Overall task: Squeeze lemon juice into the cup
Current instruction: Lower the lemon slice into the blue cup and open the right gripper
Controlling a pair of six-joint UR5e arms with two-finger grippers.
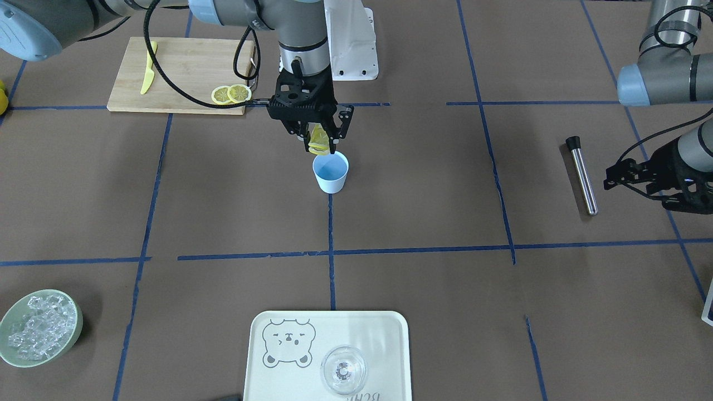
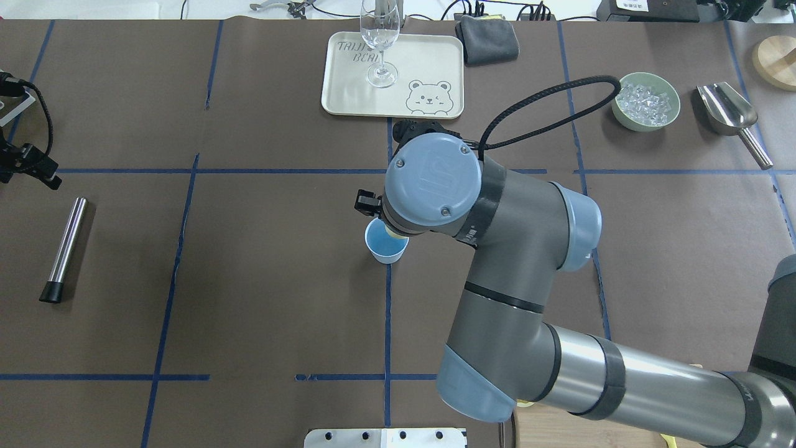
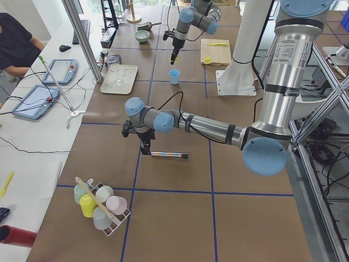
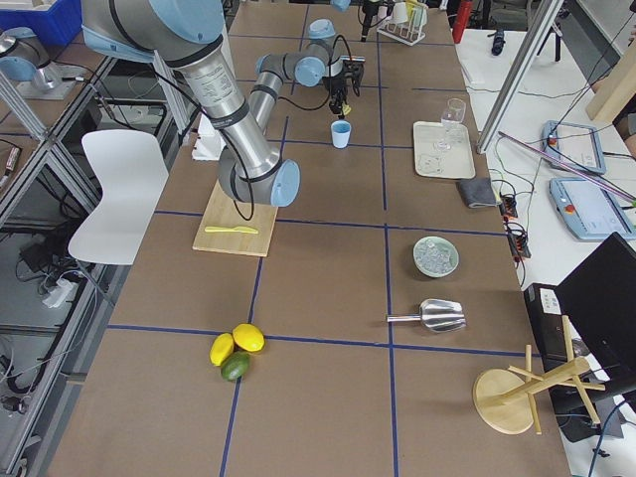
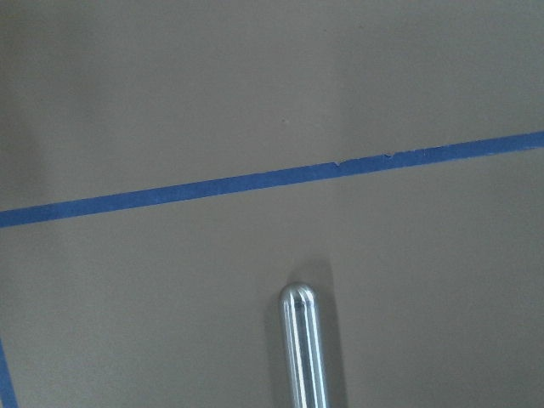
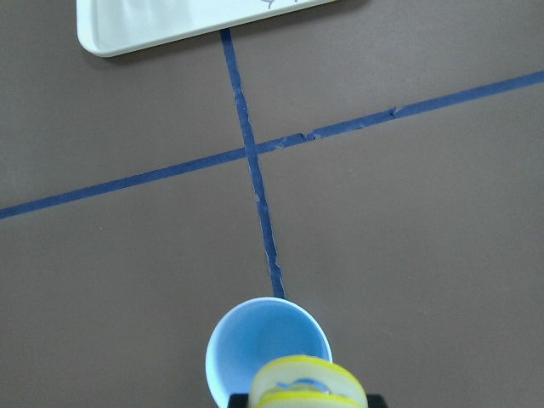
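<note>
Front-facing view: right gripper (image 1: 320,143) clamped on a lemon slice (image 1: 318,138), held just above the blue cup (image 1: 331,174) at its robot-side rim. Two more slices (image 1: 231,93) and a yellow knife (image 1: 148,68) lie on the cutting board (image 1: 184,61). Overhead, the right wrist hides the slice. Left gripper (image 1: 613,175) near the metal rod (image 1: 582,176); cannot tell its grip.

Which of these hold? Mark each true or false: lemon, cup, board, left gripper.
1. The right gripper holds the lemon above the cup. True.
2. The cup stands on the tray. False: it stands on the table; the tray holds the glass.
3. Two slices lie on the board. True.
4. The left gripper holds the rod. False: the rod lies on the table, apart from it.
</note>
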